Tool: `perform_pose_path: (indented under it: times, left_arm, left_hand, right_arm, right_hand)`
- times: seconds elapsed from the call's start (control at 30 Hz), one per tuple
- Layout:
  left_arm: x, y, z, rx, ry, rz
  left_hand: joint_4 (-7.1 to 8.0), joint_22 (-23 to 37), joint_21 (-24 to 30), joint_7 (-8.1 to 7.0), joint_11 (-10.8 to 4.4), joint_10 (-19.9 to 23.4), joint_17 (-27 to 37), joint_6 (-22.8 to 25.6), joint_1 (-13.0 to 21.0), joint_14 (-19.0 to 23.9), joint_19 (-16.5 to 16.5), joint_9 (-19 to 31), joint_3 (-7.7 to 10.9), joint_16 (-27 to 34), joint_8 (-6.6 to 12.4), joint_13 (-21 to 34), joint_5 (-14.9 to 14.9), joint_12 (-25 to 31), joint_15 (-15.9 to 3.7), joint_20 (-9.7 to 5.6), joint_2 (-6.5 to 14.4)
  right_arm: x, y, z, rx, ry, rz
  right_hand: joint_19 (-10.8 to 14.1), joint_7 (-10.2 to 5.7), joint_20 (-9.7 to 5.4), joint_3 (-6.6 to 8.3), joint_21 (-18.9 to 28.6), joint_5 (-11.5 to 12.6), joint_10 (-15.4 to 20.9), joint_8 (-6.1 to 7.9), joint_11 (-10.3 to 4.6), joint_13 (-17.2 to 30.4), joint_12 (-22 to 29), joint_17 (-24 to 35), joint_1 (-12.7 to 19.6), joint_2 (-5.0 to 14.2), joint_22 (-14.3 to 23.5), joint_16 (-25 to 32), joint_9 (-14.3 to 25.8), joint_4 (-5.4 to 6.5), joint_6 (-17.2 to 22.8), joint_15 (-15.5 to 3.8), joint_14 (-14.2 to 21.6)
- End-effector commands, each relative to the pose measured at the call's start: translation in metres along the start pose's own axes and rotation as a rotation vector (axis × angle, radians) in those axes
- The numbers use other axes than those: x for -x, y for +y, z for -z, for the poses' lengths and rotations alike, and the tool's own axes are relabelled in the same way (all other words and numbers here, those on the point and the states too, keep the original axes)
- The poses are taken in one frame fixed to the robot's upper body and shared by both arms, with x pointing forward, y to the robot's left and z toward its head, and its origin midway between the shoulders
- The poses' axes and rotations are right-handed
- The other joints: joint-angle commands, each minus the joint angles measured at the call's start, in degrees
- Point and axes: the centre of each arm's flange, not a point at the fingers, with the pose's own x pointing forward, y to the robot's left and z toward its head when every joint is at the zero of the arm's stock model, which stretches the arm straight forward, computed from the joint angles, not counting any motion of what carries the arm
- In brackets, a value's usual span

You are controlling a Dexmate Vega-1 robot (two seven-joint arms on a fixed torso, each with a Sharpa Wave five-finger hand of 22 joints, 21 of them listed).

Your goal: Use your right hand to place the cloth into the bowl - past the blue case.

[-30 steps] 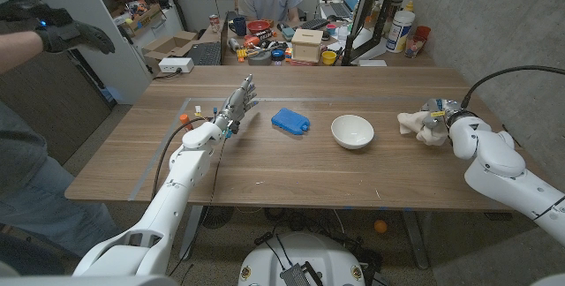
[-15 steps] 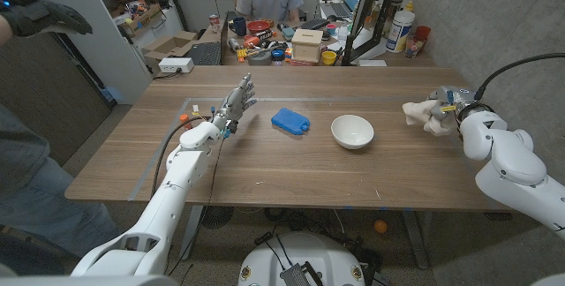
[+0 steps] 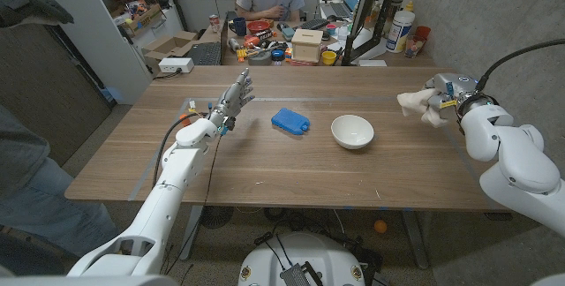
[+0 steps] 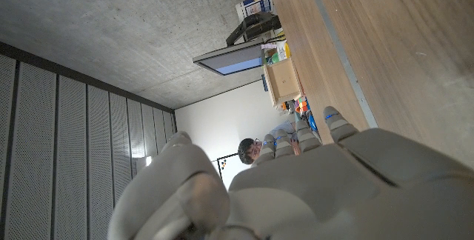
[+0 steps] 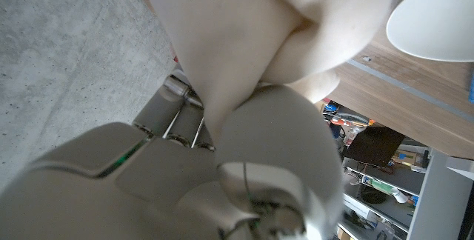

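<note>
The right hand [image 3: 446,92] has lifted higher and moved slightly toward the bowl [image 3: 352,131] since a second ago, gripping the cloth [image 3: 418,103]. The cloth is cream, crumpled, hanging from its fingers above the desk [image 3: 291,167]. The left hand [image 3: 231,103] stays spread, holding nothing.

A wooden table [image 3: 291,167] bears a blue case [image 3: 290,121] and white bowl [image 3: 352,131].

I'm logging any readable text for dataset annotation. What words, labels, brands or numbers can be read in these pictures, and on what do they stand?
No text can be read.
White plastic canister on the back desk: label too small to read.
Cardboard box on the back desk: no legible print.
Small blue case, white ceramic bowl, pale cloth held in the right hand: no visible markings.
</note>
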Motion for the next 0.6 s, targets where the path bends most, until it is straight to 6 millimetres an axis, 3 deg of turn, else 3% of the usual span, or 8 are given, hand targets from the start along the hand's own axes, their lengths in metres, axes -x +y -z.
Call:
perform_pose_path:
  times: [0.03,0.6]
  left_arm:
    - [0.005,0.005,-0.01,-0.01,-0.018,-0.003]
    - [0.007,0.01,-0.013,-0.005,-0.033,-0.004]
  left_hand:
    - [0.17,0.1,0.0,0.21,0.12,-0.2,0.1,0.3,0.1,-0.1,0.2,0.2,-0.29,0.0,0.15,0.3,-0.1,0.1,0.01,0.22,0.4]
    - [0.15,0.1,-0.2,0.18,0.18,-0.1,0.1,0.4,0.2,-0.1,0.2,0.2,-0.44,0.0,0.11,0.3,-0.2,0.1,0.04,0.23,0.5]
  right_arm:
    - [0.015,-0.014,-0.047,0.024,-0.114,0.039]
    - [0.022,-0.011,-0.09,0.059,-0.227,0.026]
  right_hand:
    - [-0.4,1.03,-4.28,-0.19,0.5,-0.1,2.6,0.25,-2.29,0.3,0.1,0.2,0.7,0.15,0.2,0.2,0.5,0.09,1.0,-6.15,0.2]
    - [-1.1,1.12,-4.28,-0.43,1.4,-0.2,3.0,0.45,-2.3,0.6,-0.1,0.7,0.9,0.07,0.4,-0.1,0.7,0.24,1.4,-6.2,0.5]
